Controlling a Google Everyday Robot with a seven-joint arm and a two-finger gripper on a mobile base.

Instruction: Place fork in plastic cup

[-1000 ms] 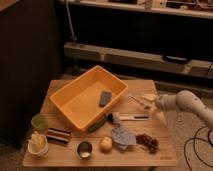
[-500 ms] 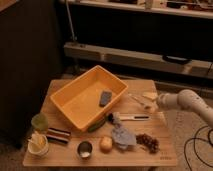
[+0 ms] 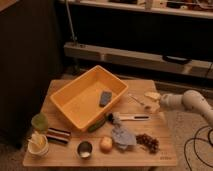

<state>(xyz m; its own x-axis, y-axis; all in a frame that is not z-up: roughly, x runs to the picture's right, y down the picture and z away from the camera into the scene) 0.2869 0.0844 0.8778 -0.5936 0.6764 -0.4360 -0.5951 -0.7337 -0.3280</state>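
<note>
Camera view: fork (image 3: 136,100) slanting toward fingers (image 3: 152,95)

A: How is the left of the table (image 3: 165,150) arranged?
B: The bin (image 3: 80,105) is centre-left with a block (image 3: 105,97) in it. The plastic cup (image 3: 39,121) is left of its near corner, and a filled cup (image 3: 38,145) is in front of that.
A: And the right?
B: The fork (image 3: 136,100) lies right of the bin, and the gripper (image 3: 152,101) is just beside it at the table's right edge.
</note>
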